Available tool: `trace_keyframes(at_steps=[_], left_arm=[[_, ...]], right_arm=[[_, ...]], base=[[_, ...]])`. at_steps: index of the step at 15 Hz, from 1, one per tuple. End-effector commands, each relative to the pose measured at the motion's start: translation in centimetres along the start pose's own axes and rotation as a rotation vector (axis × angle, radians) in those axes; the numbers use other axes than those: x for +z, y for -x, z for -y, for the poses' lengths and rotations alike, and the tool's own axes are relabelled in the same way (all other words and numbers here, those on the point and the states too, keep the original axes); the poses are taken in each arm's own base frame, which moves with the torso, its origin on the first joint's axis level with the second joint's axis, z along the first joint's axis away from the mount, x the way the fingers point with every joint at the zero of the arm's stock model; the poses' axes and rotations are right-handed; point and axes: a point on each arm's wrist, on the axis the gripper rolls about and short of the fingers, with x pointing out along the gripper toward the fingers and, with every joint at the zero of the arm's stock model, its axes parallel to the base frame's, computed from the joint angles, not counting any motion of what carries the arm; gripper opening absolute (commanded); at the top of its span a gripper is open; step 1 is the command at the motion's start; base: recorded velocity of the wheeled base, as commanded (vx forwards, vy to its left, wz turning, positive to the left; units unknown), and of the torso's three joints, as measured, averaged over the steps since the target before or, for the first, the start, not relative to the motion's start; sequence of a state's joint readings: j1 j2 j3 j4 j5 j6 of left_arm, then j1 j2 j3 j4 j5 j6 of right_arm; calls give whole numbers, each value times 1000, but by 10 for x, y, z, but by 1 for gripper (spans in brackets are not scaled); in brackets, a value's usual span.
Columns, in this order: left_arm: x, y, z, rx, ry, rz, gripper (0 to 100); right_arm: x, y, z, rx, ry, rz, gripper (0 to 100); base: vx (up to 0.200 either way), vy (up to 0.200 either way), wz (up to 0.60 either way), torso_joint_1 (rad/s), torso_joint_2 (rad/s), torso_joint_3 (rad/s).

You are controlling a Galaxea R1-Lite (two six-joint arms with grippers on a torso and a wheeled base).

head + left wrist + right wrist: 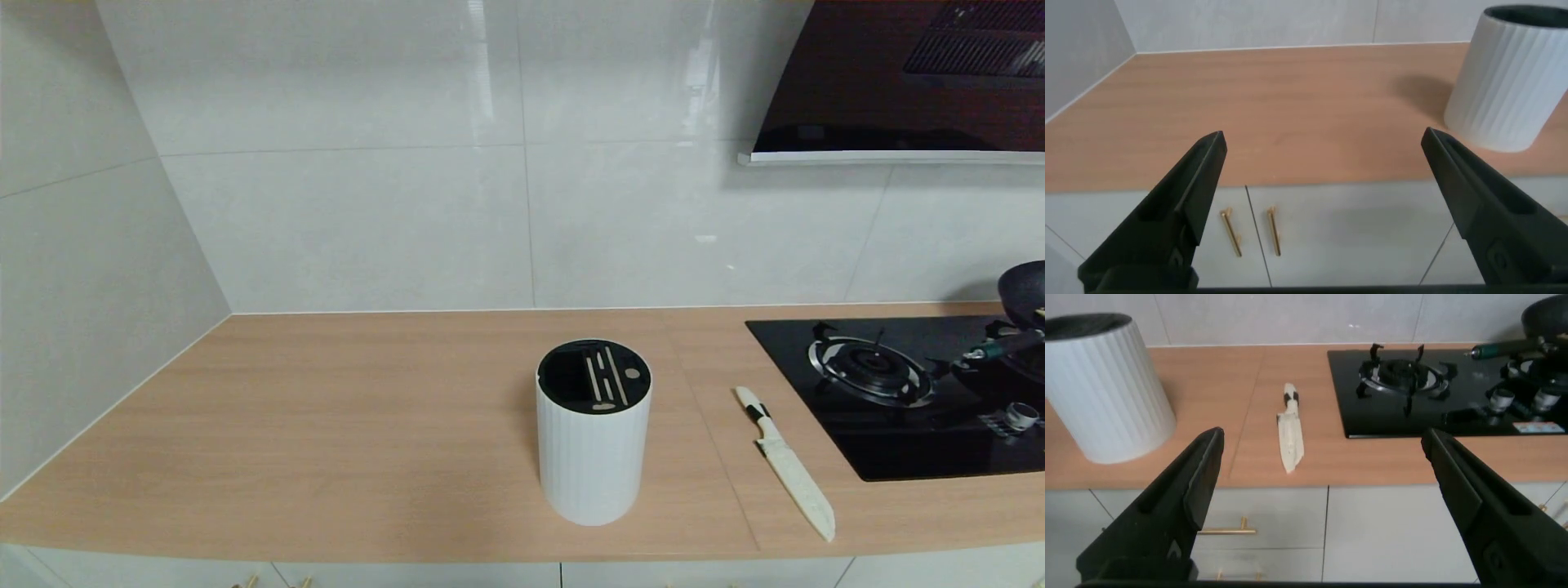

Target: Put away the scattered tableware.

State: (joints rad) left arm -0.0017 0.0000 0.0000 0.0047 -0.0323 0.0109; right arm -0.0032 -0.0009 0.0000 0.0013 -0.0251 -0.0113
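Note:
A cream-white knife (785, 461) with a black band on its handle lies flat on the wooden counter (367, 425), blade toward the front edge, between the holder and the stove; the right wrist view shows the knife (1290, 437) ahead. A white ribbed cylindrical holder (593, 433) with a black slotted top stands upright mid-counter, seen too as the holder (1511, 77) and the holder (1102, 384). My left gripper (1323, 212) is open, held off the counter's front edge above the cabinet doors. My right gripper (1323, 506) is open too, in front of the counter edge, short of the knife.
A black gas stove (898, 392) fills the counter's right end, with a dark pan (1024, 294) on its far burner. A range hood (906, 82) hangs above it. White tiled walls close the back and left. Cabinet doors with gold handles (1253, 233) sit below the counter.

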Motion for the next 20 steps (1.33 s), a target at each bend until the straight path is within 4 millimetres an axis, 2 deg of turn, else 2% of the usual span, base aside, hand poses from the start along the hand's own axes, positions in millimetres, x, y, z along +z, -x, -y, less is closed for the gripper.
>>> trace_keyframes(at_steps=[1, 9, 12, 13, 14, 15, 17, 20], left_arm=[[0, 0, 0, 0, 0, 0, 100], [0, 0, 0, 0, 0, 0, 100], [0, 0, 0, 0, 0, 0, 100], [0, 0, 0, 0, 0, 0, 100], [0, 0, 0, 0, 0, 0, 100], [0, 0, 0, 0, 0, 0, 100], [0, 0, 0, 0, 2, 0, 100], [0, 0, 0, 0, 2, 0, 100]], right_arm=[[0, 0, 0, 1, 1, -1, 100], [0, 0, 0, -1, 3, -1, 100], [1, 0, 0, 2, 58, 2, 100], [21, 3, 0, 13, 52, 38, 100], [57, 5, 1, 49, -4, 78, 100], [83, 2, 2, 90, -71, 80, 100], [109, -22, 0, 154, -38, -12, 100], [122, -77, -9, 192, -19, -200, 100]], base=[[0, 0, 0, 134, -295, -139], [0, 0, 0, 5, -10, -6], [0, 0, 0, 0, 0, 0], [0, 0, 0, 0, 0, 0], [0, 0, 0, 0, 0, 0], [0, 0, 0, 0, 0, 0], [0, 0, 0, 0, 0, 0], [0, 0, 0, 0, 0, 0]])
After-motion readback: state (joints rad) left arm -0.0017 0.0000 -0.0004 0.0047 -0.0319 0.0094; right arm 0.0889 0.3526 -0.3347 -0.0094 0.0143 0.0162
